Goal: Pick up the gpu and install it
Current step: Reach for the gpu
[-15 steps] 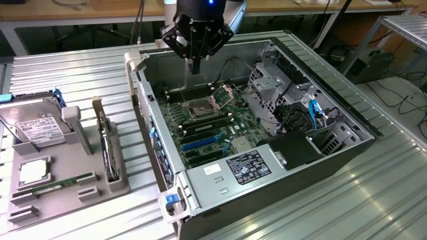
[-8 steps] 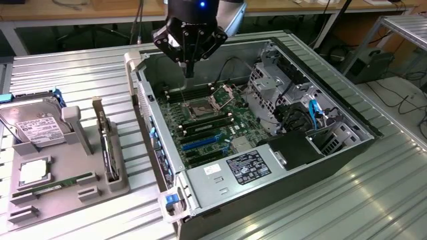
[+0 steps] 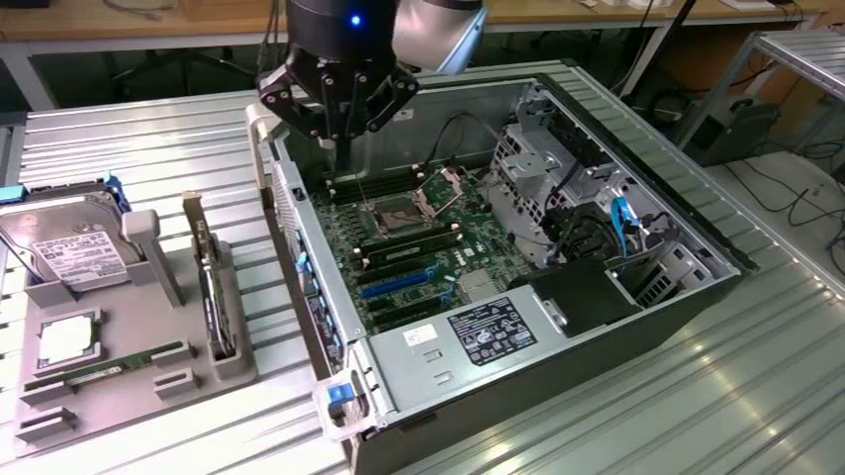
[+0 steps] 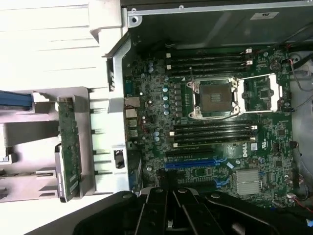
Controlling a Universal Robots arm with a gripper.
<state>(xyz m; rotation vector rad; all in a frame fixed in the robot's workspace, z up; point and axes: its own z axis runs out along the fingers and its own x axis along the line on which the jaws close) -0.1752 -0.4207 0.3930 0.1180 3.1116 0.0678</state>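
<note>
The gpu [image 3: 212,292], a thin flat card whose green circuit-board face shows in the wrist view [image 4: 68,142], stands on edge in a slot of a grey moulded plastic holder [image 3: 133,396]. Nothing is touching it. The holder lies on the ribbed metal table [image 3: 158,148] at the exterior view's left, and it also carries a silver labelled hard drive [image 3: 66,247] propped at its far end. Just beside the holder, toward the exterior view's right, lies a black and silver computer case [image 3: 555,416] with its side open, showing a green motherboard [image 3: 422,247]. On the board are a square silver processor socket [image 3: 396,213] and a long blue expansion slot [image 3: 396,284], which is bare. The robot's black pincer [image 3: 339,148] hangs over the far corner of the case, on the side nearest the holder. Its fingers are clenched together on nothing, and it is well apart from the card. In the wrist view the pincer [image 4: 166,210] is a dark mass at the frame's edge, with the board and the card both in sight. By this reading the pick-up has not begun — the arm is placed over the work but holds nothing. Taking the card would call for the fingers to spread, line up with its thin upper edge and close across its thickness. The lift would need to be straight, so the card does not bind in its slot.
</note>
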